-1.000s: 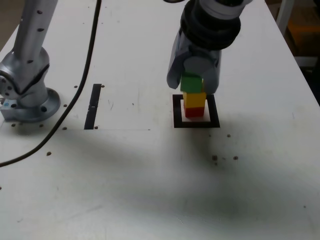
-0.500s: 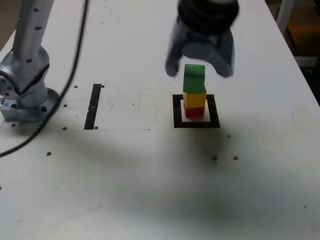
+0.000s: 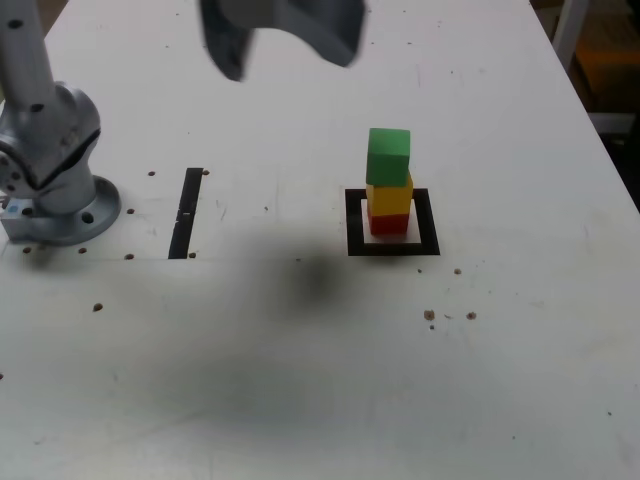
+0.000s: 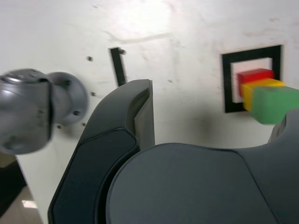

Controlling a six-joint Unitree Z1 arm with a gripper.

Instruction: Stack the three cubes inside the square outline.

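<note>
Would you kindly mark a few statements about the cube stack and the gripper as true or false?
1. The green cube is on top of the stack. True.
2. The red cube sits on the yellow cube. False: red is at the bottom, under yellow.
3. The stack stands inside the square outline. True.
4. The gripper is clamped on the green cube. False: it is open, up and away to the exterior view's left.
5. The tape strip touches the outline. False: they lie apart.

Red, yellow, green cube stack in square outline, gripper jaws apart.
</note>
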